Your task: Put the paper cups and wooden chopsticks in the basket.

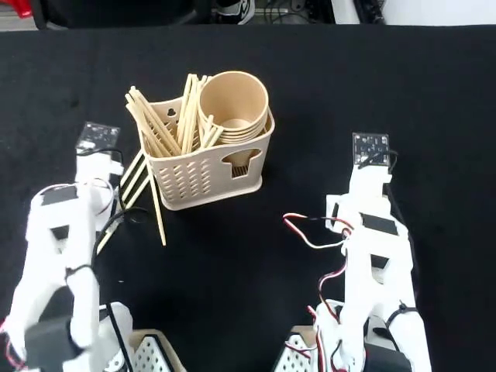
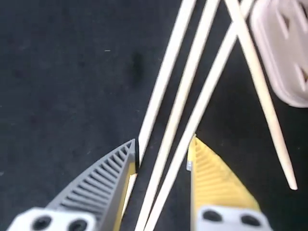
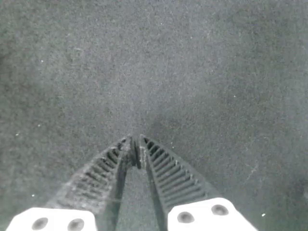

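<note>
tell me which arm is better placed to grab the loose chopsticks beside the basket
Left. The left gripper is open astride the loose chopsticks beside the basket; the right gripper is shut over bare table, farther off.

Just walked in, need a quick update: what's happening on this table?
The beige plastic basket holds the stacked tan paper cups and a bundle of wooden chopsticks. A few loose wooden chopsticks lie on the black table beside it, and the left gripper sits open around some of them. The right gripper is shut over bare table.

Black table [image 1: 310, 93] bears a basket [image 1: 203, 180] and loose chopsticks [image 1: 157, 213]
</note>
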Motion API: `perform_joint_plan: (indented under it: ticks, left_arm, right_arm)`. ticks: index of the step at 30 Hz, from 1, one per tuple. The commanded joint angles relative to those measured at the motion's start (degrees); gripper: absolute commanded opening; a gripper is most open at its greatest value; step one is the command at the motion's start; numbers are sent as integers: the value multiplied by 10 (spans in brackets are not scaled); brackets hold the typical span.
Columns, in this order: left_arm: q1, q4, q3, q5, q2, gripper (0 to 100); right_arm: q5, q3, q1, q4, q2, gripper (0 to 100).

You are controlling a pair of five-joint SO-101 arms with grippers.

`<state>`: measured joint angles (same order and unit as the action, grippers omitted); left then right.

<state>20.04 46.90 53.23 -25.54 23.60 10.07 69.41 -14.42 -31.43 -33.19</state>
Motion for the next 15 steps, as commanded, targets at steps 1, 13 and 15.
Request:
perform_joint_plan:
  ticks: [1, 13, 15]
  left_arm:
    - [-17, -20, -29, -5, -62, 181]
    - [10, -19, -162, -7, -221, 180]
    - [10, -19, -162, -11, -221, 146]
  right_arm:
    - [7, -1, 4, 10, -1, 21]
    - [7, -1, 3, 10, -1, 21]
    - [7, -1, 3, 10, -1, 21]
